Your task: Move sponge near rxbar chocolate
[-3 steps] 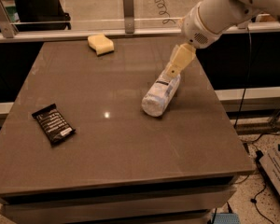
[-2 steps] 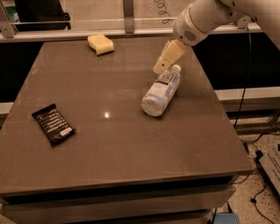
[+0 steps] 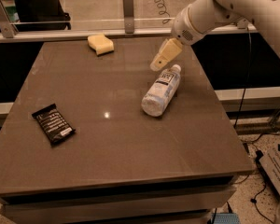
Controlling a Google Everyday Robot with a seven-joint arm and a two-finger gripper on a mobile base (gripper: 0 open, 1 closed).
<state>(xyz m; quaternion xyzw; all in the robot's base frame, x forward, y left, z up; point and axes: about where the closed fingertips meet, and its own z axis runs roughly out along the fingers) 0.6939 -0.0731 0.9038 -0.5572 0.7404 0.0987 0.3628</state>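
The pale yellow sponge [image 3: 101, 44] lies at the far edge of the brown table [image 3: 116, 143], left of centre. The black rxbar chocolate [image 3: 53, 123] lies flat near the table's left edge, closer to the front. My gripper [image 3: 157, 65], with cream-yellow fingers, hangs above the table just past the cap end of a clear plastic bottle, to the right of the sponge and well apart from it. It holds nothing.
A clear plastic bottle [image 3: 161, 90] lies on its side right of the table's centre, between the gripper and the front. A glass rail with metal posts [image 3: 127, 4] runs behind the far edge. Cables and floor lie to the right.
My gripper has moved left and toward the far edge, from over the bottle's cap toward the sponge. The sponge, bar and bottle have not moved.
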